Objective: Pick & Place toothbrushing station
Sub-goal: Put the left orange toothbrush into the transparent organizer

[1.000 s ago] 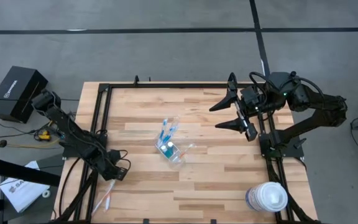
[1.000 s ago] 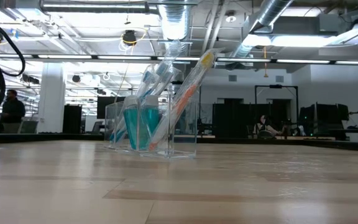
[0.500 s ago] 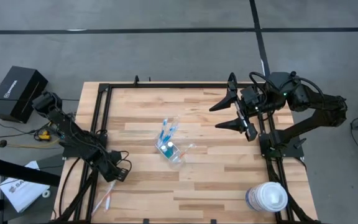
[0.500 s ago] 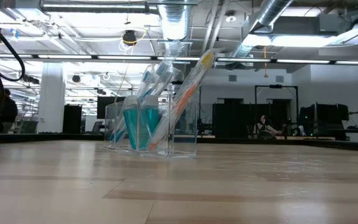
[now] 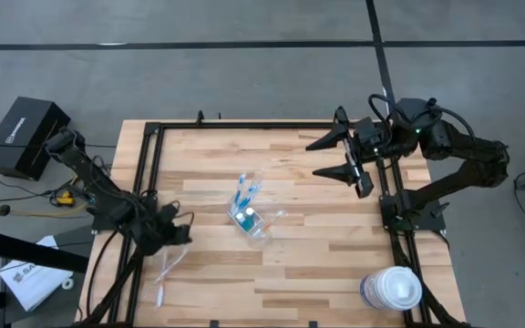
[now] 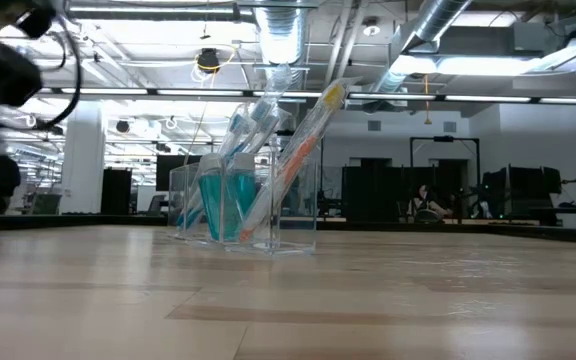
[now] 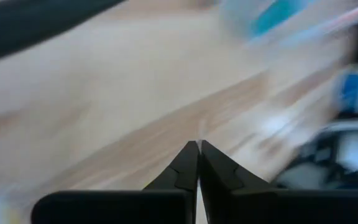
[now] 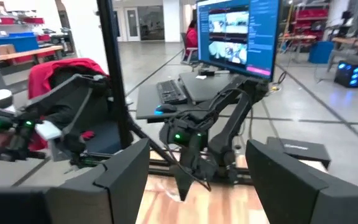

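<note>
**Toothbrush set waits at the middle of the desk**

While the clear cup (image 5: 252,219) stands upright near the middle of the desk (image 5: 308,273), several toothbrushes (image 6: 298,150) and two teal tubes (image 6: 226,205) are held in it, leaning against its rim. One loose toothbrush (image 5: 165,278) is seen lying at the left edge of the desk, just beside the left gripper (image 5: 173,230), whose fingers (image 7: 194,171) are pressed together on a thin, whitish item. The right gripper (image 5: 331,157) is kept above the far right part of the desk, well apart from the cup, with its fingers spread wide.

The cup is judged to be light, thin and slippery, and easily tipped by the tall brushes. It should probably be taken low on its walls, gently. The loose toothbrush is stiff and slim; its handle's middle is best pinched.

A white-lidded tub (image 5: 392,289) is placed at the near right corner.
</note>
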Tool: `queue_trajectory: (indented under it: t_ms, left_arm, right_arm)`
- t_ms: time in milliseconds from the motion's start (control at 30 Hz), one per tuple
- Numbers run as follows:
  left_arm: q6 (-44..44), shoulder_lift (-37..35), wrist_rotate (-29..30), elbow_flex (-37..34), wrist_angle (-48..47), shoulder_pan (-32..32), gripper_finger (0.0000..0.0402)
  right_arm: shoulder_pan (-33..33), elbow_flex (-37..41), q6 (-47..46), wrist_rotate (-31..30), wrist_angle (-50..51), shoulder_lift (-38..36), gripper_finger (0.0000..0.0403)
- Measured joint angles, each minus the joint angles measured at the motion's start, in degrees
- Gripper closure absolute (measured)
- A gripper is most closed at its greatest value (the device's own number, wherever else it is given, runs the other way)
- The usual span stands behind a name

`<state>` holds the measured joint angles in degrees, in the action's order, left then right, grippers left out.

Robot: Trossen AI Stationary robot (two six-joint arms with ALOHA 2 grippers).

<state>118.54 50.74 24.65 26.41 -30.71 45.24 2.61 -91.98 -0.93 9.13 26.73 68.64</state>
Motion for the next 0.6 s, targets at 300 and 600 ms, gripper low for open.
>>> queue_trajectory:
  t_ms: [300, 600]
  left_arm:
    - [-13.5, -11.1, 26.7, 0.0, 3.0, -3.1, 0.0401]
    - [-42.5, -21.3, 32.0, 0.0, 15.2, -9.6, 0.0401]
  right_arm:
    - [-5.5, 0.0, 0.4, 1.5, -5.7, 0.0, 0.0147]
    - [-11.6, 0.0, -3.1, -1.7, -12.7, 0.0, 0.0147]
